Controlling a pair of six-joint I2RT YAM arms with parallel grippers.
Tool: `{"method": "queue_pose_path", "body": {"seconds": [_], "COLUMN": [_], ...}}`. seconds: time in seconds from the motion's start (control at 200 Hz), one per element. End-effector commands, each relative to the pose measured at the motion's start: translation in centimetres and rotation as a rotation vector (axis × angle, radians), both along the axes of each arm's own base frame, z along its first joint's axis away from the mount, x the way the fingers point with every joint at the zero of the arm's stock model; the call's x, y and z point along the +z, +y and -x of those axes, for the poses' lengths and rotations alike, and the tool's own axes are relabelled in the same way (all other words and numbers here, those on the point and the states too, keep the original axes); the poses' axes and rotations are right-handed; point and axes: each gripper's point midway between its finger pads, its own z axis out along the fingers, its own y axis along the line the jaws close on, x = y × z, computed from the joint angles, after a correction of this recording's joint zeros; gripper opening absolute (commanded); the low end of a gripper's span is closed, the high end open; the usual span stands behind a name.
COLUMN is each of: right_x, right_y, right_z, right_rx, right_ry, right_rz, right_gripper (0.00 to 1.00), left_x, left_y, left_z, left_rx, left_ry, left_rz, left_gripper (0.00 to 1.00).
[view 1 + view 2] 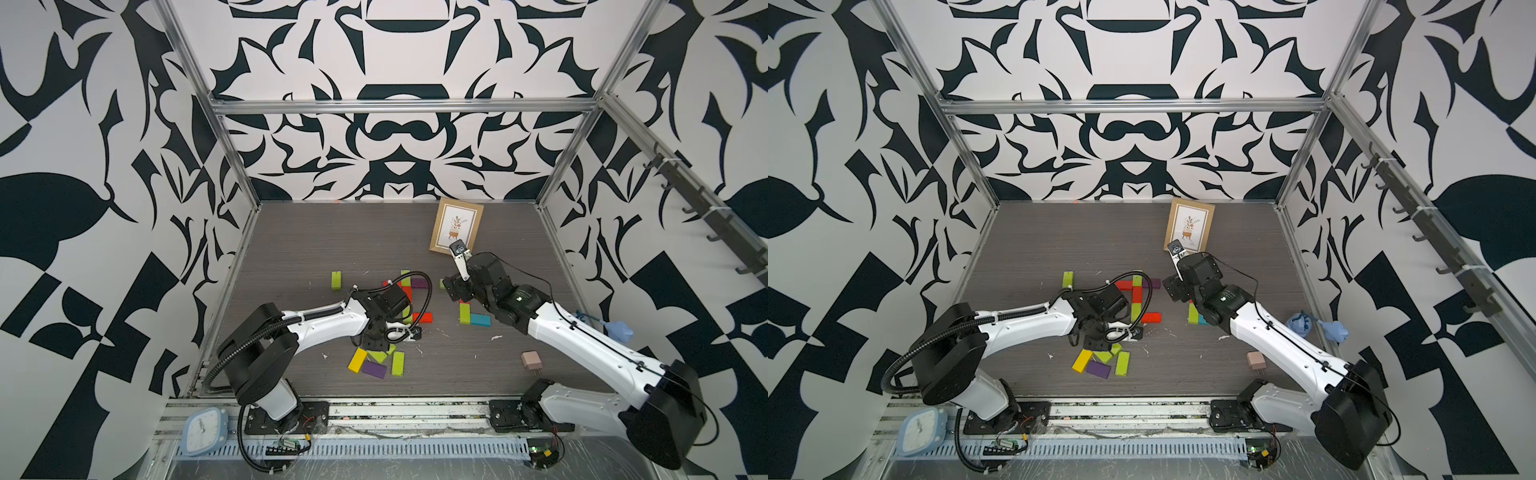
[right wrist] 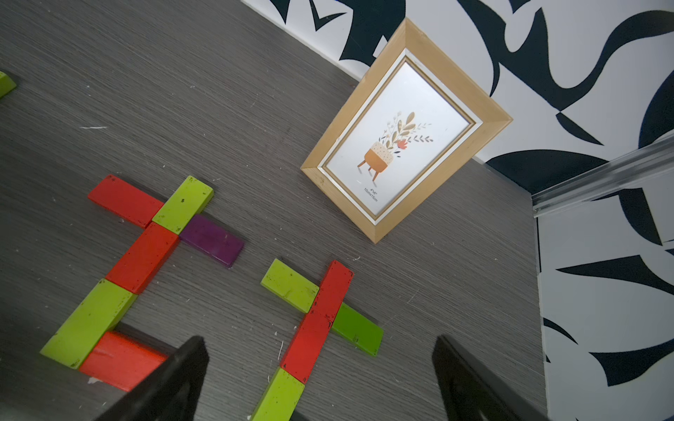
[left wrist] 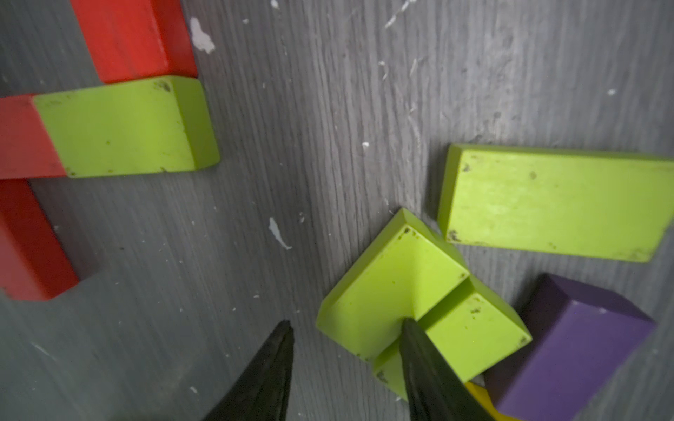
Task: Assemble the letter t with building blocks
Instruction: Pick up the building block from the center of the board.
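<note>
Two t-shaped figures of building blocks lie flat on the floor: a red, lime and purple figure (image 2: 144, 257) and a lime and red figure (image 2: 310, 342). My right gripper (image 2: 321, 342) hangs open above the second figure, holding nothing. Nearer the front lies a loose pile: two overlapping lime blocks (image 3: 394, 291), a flat lime block (image 3: 554, 204), a purple block (image 3: 572, 346) and a yellow one (image 1: 357, 359). My left gripper (image 3: 346, 326) points down at the pile's edge, jaws apart; one fingertip (image 3: 412, 339) lies over the upper lime block, the other over bare floor.
A wooden picture frame (image 1: 456, 226) stands at the back, just beyond the right gripper. A lone lime block (image 1: 336, 280) lies to the left. A pale pink plug adapter (image 1: 530, 360) sits front right, and a blue object (image 1: 619, 330) by the right wall.
</note>
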Motion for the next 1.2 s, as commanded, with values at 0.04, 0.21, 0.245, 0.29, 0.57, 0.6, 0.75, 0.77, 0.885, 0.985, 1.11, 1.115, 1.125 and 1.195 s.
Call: {"method": "queue_pose_path", "body": {"seconds": [0.04, 0.21, 0.245, 0.29, 0.57, 0.6, 0.75, 0.77, 0.885, 0.985, 1.11, 1.115, 1.125, 1.195], "right_x": [1.2, 1.3, 1.3, 1.2, 1.2, 1.2, 1.3, 1.2, 1.4, 1.5, 1.6, 1.6, 1.5, 1.6], "right_y": [0.0, 0.0, 0.0, 0.0, 0.0, 0.0, -0.1, -0.1, -0.2, -0.3, -0.5, -0.4, -0.5, -0.5], "right_z": [-0.4, -0.4, -0.4, -0.4, -0.4, -0.4, -0.4, -0.4, -0.3, -0.3, -0.2, -0.2, -0.2, -0.1], "right_rx": [-0.010, -0.010, -0.009, -0.009, -0.011, -0.010, -0.011, -0.011, -0.013, -0.017, -0.021, -0.020, -0.021, -0.023], "right_ry": [-0.035, -0.037, -0.038, -0.037, -0.039, -0.039, -0.039, -0.038, -0.043, -0.048, -0.053, -0.053, -0.052, -0.055], "right_rz": [-0.009, -0.010, -0.009, -0.008, -0.009, -0.008, -0.008, -0.007, -0.008, -0.008, -0.008, -0.008, -0.008, -0.008], "right_gripper": [0.99, 1.00, 1.00, 0.99, 1.00, 1.00, 1.00, 0.99, 1.00, 1.00, 1.00, 1.00, 0.99, 1.00], "left_x": [-0.5, -0.7, -0.8, -0.8, 0.2, 0.2, -0.1, -0.2, -0.7, -1.0, -1.2, -1.2, -1.2, -1.4], "left_y": [0.0, -0.1, -0.2, -0.3, -0.3, -0.2, 0.5, 0.5, 0.8, 0.8, 0.6, 0.6, 0.5, 0.5], "left_z": [-0.1, 0.3, 0.5, 0.8, 1.8, 1.8, 1.6, 1.6, 1.6, 1.3, 1.1, 1.1, 1.1, 1.2], "left_rx": [-0.033, -0.047, -0.052, -0.064, -0.134, -0.142, -0.179, -0.193, -0.216, -0.229, -0.241, -0.241, -0.243, -0.256], "left_ry": [0.001, 0.019, 0.028, 0.037, 0.010, 0.001, -0.033, -0.035, -0.048, -0.073, -0.082, -0.081, -0.081, -0.078], "left_rz": [-0.029, -0.033, -0.037, -0.037, -0.057, -0.061, -0.087, -0.091, -0.112, -0.129, -0.135, -0.135, -0.136, -0.144], "left_gripper": [0.51, 0.52, 0.52, 0.52, 0.53, 0.53, 0.53, 0.53, 0.52, 0.52, 0.51, 0.51, 0.51, 0.51]}}
